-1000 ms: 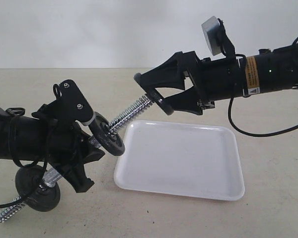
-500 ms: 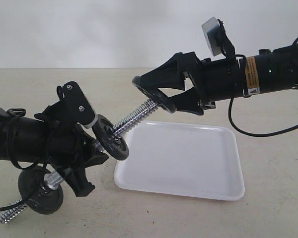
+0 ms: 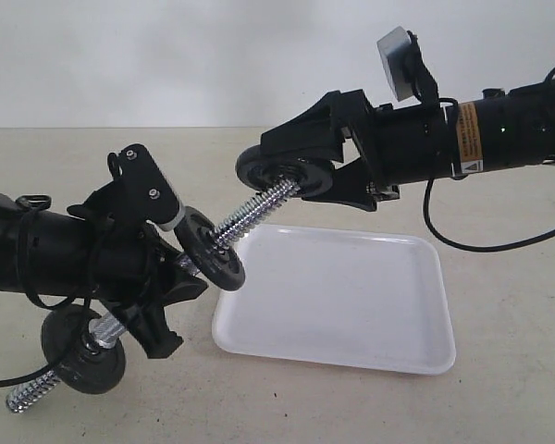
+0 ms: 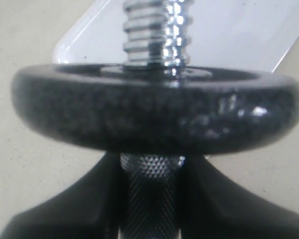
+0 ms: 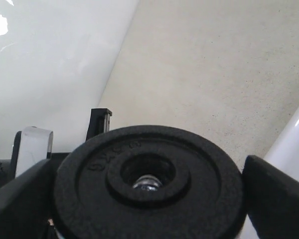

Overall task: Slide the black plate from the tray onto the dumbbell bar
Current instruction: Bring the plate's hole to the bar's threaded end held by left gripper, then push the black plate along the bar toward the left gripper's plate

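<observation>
In the exterior view my left gripper (image 3: 157, 282) is shut on the knurled middle of the dumbbell bar (image 3: 250, 211), which slants up to the right. One black disc (image 3: 213, 250) sits on the bar just above the grip, another (image 3: 83, 350) near its low end. My right gripper (image 3: 282, 169) is shut on the black plate (image 3: 279, 172), held at the bar's upper threaded tip. In the right wrist view the plate (image 5: 89, 199) fills the space between the fingers (image 5: 279, 194), and the chrome bar tip (image 5: 147, 180) shows inside its hole. The white tray (image 3: 351, 296) lies empty below.
The left wrist view shows the mounted disc (image 4: 154, 114) across the bar, threads (image 4: 154, 30) beyond it and the tray (image 4: 229, 30) behind. A cable (image 3: 481, 242) hangs from the right arm over the beige tabletop (image 3: 518, 305).
My right gripper has held the plate in place and tilted it a little, and the bar's tip now sits in its hole. My left gripper has lifted the bar slightly.
</observation>
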